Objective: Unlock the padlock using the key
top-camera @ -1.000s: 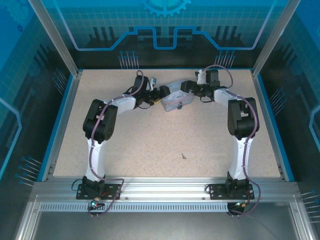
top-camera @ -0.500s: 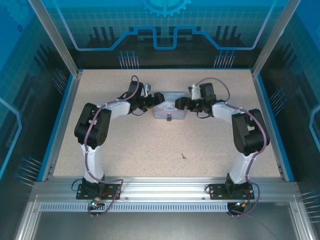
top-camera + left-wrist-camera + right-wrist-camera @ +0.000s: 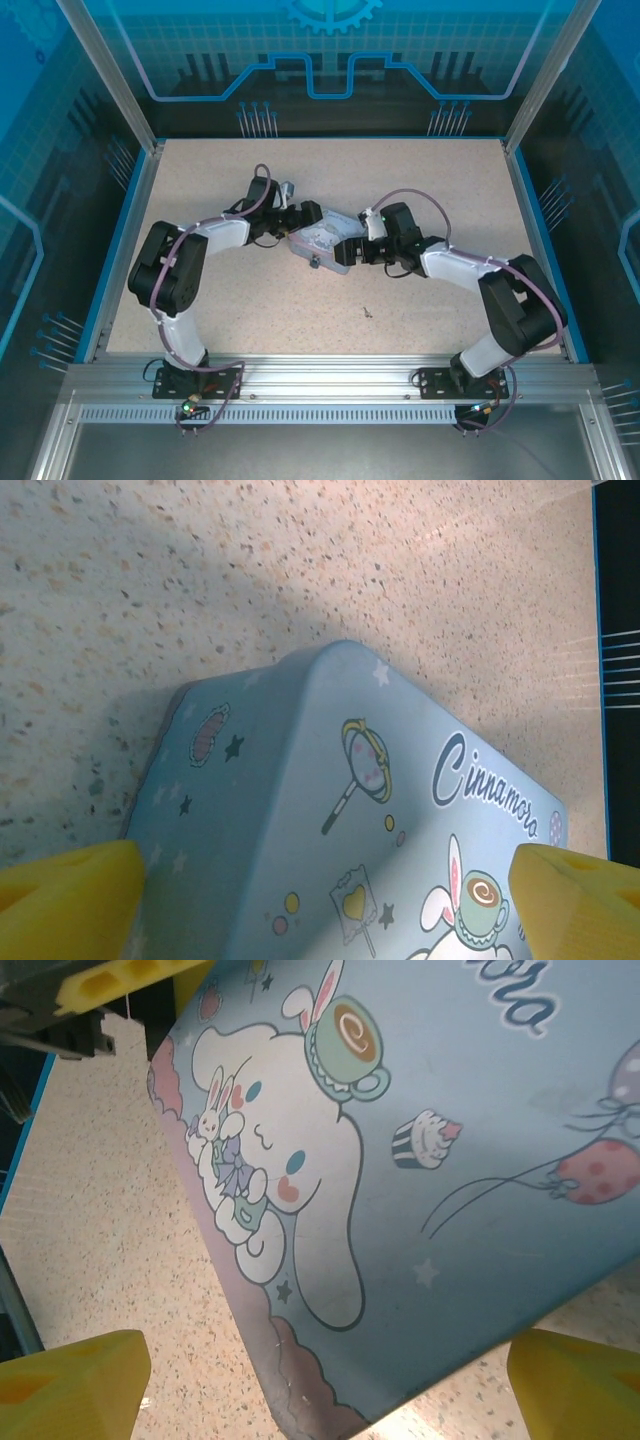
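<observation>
Blue printed panels and aluminium posts wall in a speckled beige counter [image 3: 250, 310]. The 2 arms reach inward from its near edge and meet at a pale blue tin [image 3: 325, 243] near the middle. The tin lies flat and skewed, its long sides running from far left to near right. The left pincer [image 3: 304, 222] is at its far-left end and the right pincer [image 3: 349, 251] at its near-right end.

The padlock [image 3: 313, 263] is a small dark speck against the tin's near long side, too small to tell how its shackle stands. The key [image 3: 368, 312] lies alone on bare counter, nearer the arms' bases than the tin is, well apart from the padlock and from both pincers.

Seen from the left wrist, the left pincer's jaws stand wide, with 2 yellow fingertips [image 3: 65, 900] at the bottom corners and the tin's rounded end between them. One fingertip is just beside the tin's side wall. Whether either presses on the metal I cannot tell. The lid here shows stars, a hand mirror and curly dark lettering.

Seen from the right wrist, the right pincer's jaws are wide as well, yellow fingertips [image 3: 70, 1385] low in both corners and 1 corner of the tin between them. A strip of counter shows between the tin and each fingertip. The lid carries a white long-eared cartoon figure, a teacup, a cupcake and balloons.
</observation>
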